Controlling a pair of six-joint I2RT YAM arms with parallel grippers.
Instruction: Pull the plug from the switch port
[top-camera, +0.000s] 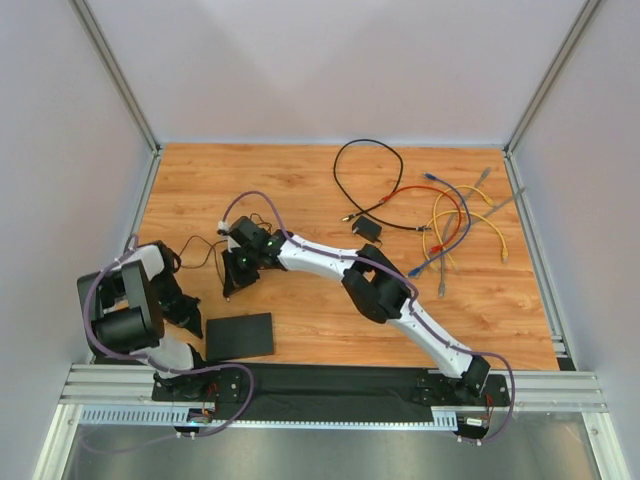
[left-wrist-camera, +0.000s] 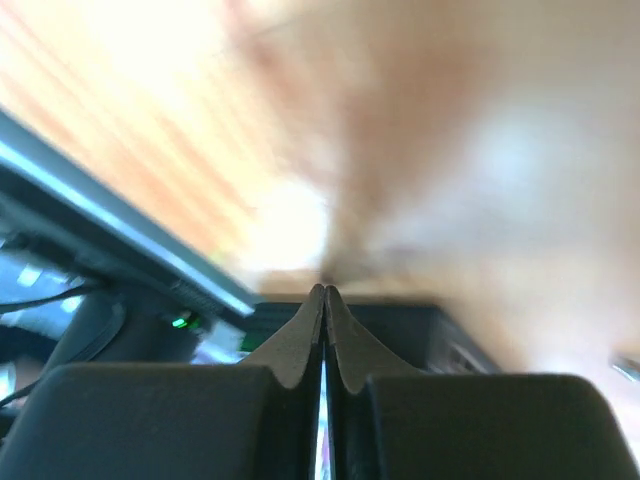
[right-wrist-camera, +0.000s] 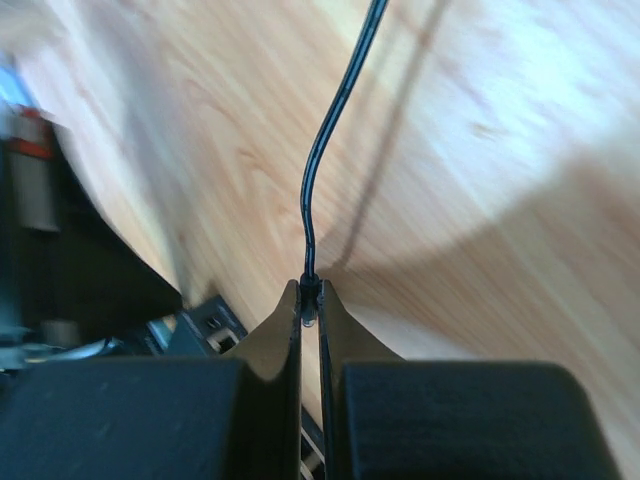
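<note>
Right wrist: my right gripper (right-wrist-camera: 309, 297) pinches the thin black cord (right-wrist-camera: 330, 140) at its plug end, already free over the bare table; left gripper (left-wrist-camera: 325, 297) closed, empty.

The plug (right-wrist-camera: 310, 293) shows between the right gripper's fingertips. The switch port (right-wrist-camera: 205, 325) is not covered by it. The desk (left-wrist-camera: 470, 150) is rendered blurred in the left wrist view.
</note>
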